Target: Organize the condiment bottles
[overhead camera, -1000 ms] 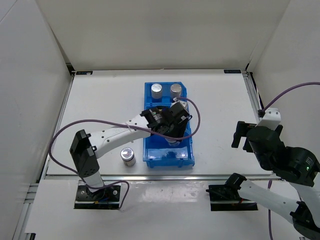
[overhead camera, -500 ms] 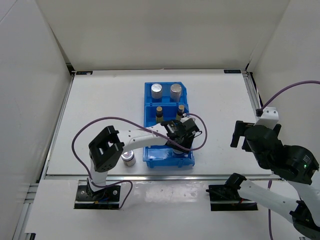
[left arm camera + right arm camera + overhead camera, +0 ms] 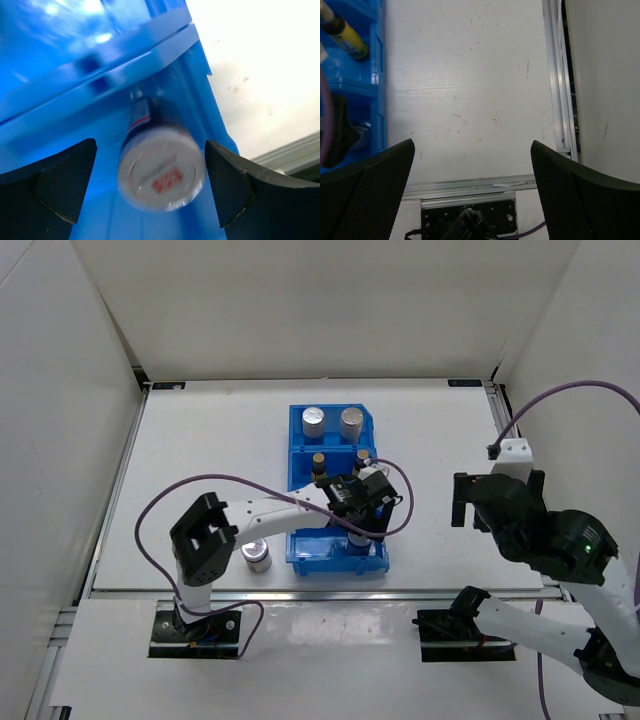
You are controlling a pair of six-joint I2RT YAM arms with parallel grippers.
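Worktop [image 3: 200,440] in white, carrying a blue bin [image 3: 310,555] with three compartments. Left gripper [image 3: 150,144] hangs over the bin's near compartment, jaws open on either side of a short jar [image 3: 162,172] and clear of it. Right gripper [image 3: 472,145] hovers above bare worktop to the right of the bin, jaws wide open and empty. Two silver-topped cylinders [image 3: 313,420] stand in the far compartment and two amber bottles [image 3: 319,462] in the middle one. A second short jar [image 3: 256,554] stands on the worktop just left of the bin.
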